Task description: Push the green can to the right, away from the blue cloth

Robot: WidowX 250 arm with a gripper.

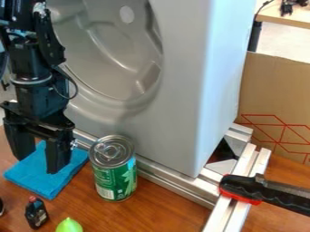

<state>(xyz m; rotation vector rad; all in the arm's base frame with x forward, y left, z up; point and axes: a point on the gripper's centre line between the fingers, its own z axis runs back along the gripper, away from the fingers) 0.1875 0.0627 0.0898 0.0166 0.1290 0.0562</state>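
Blue cloth lies flat beside the green can. It looks light, soft and limp, likely best pinched at the corner farthest from the can. The gripper hangs at the cloth, near the can, jaws spread.

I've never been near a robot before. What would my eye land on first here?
Probably the big grey moulded panel with its round hollow, towering behind the can. Next, the black metal robot arm at the left, its open jaws hanging over a flat blue cloth. Beside them stands a green can with a silver lid.
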